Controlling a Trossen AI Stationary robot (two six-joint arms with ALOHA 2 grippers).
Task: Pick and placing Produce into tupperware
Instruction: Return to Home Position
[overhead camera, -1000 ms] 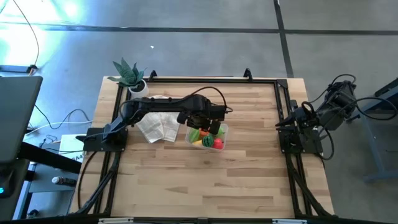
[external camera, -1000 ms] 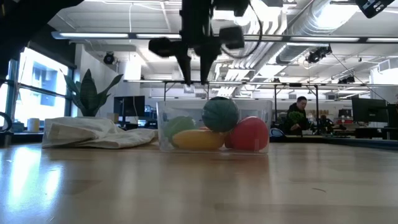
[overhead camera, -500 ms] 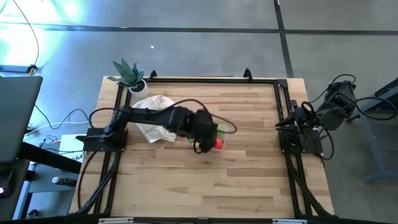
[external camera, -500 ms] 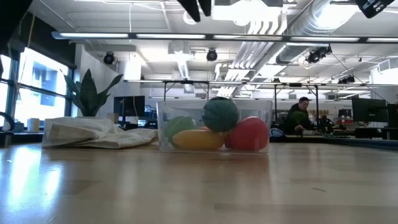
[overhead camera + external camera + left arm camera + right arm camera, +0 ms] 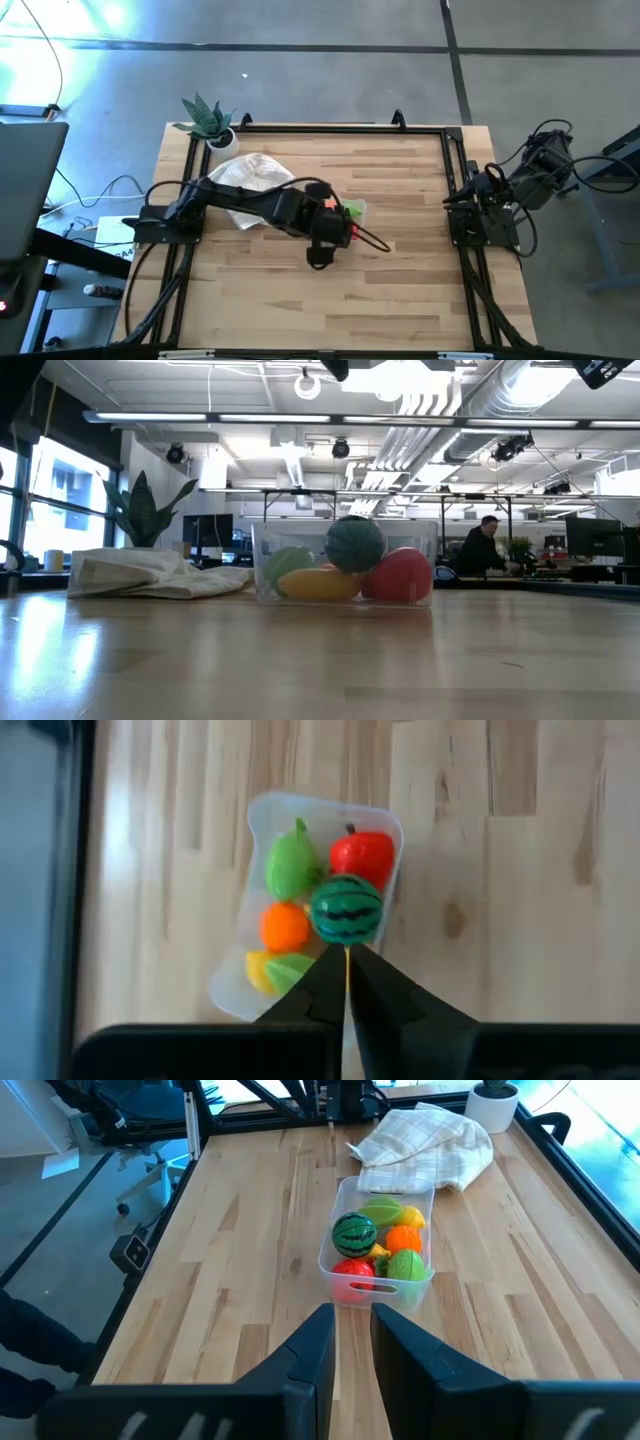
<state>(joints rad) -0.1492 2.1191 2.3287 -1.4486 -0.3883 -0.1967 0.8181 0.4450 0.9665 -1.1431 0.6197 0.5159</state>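
Note:
The tupperware [image 5: 385,830], a clear shallow tub, stands on the table a little left of its middle [image 5: 340,1275] [image 5: 262,560]. It holds a striped watermelon [image 5: 346,908] on top, a red fruit [image 5: 365,855], a green pear [image 5: 291,868], an orange [image 5: 284,927] and yellow and green pieces. In the high view my left arm covers most of the tub [image 5: 358,209]. My left gripper [image 5: 347,965] is shut, empty and high above the tub's near side [image 5: 322,250]. My right gripper [image 5: 352,1345] is open, empty and parked at the table's right edge [image 5: 460,198].
A crumpled white cloth [image 5: 248,175] lies left of the tub, at its far side. A potted plant [image 5: 208,122] stands at the far left corner. Black frame rails [image 5: 340,127] run along the table's edges. Bare wood spreads across the near half. A person [image 5: 485,545] sits in the room behind.
My left gripper has risen from just above the watermelon, up and out of the low view, and its arm has swung toward the table's near edge. The fruits and the tub have stayed put.

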